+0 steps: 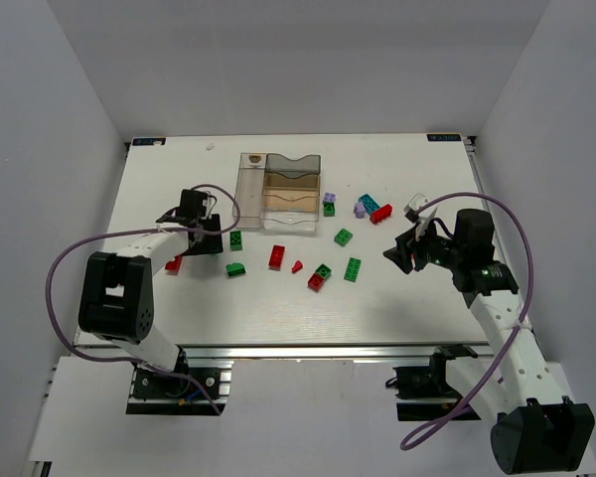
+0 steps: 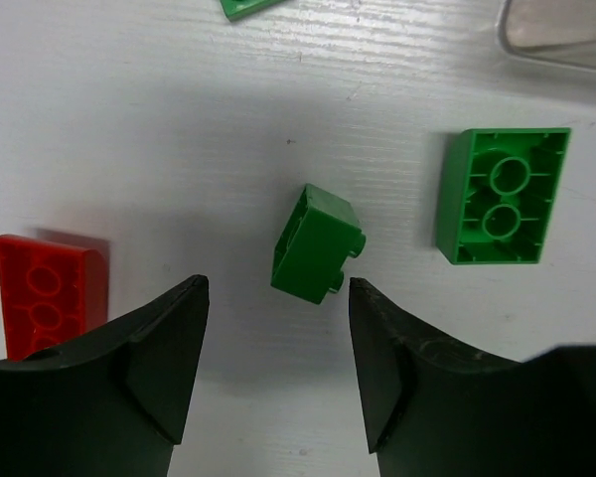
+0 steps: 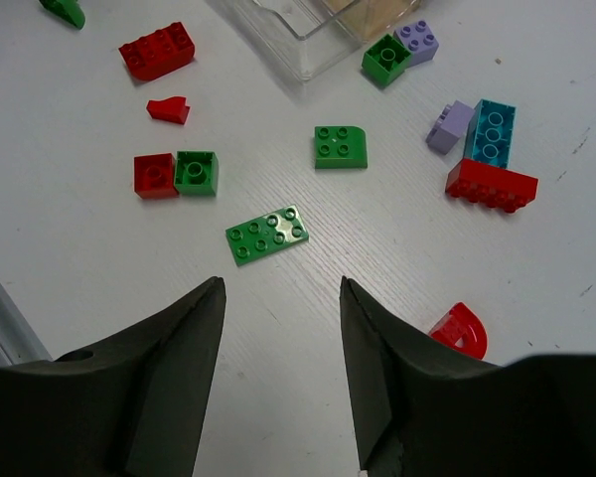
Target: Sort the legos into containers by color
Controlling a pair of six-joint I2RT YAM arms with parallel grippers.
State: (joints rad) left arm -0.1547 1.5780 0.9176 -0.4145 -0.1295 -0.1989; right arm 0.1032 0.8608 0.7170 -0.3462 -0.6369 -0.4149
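My left gripper (image 2: 275, 283) is open, low over the table, with a small green lego (image 2: 318, 243) lying on its side just ahead of its fingertips. An upturned green lego (image 2: 504, 196) lies to the right and an upturned red one (image 2: 50, 293) to the left. In the top view the left gripper (image 1: 207, 241) is left of the clear brown-tinted tray (image 1: 250, 189). My right gripper (image 3: 282, 281) is open and empty above bare table, short of a flat green plate (image 3: 267, 235). It is also in the top view (image 1: 395, 254).
In the right wrist view lie a joined red and green pair (image 3: 176, 174), a green brick (image 3: 340, 147), a red brick (image 3: 157, 52), a red arch (image 3: 459, 330), and red (image 3: 492, 185), teal (image 3: 491, 131) and lilac (image 3: 449, 126) bricks. The tray corner (image 3: 308, 25) is beyond.
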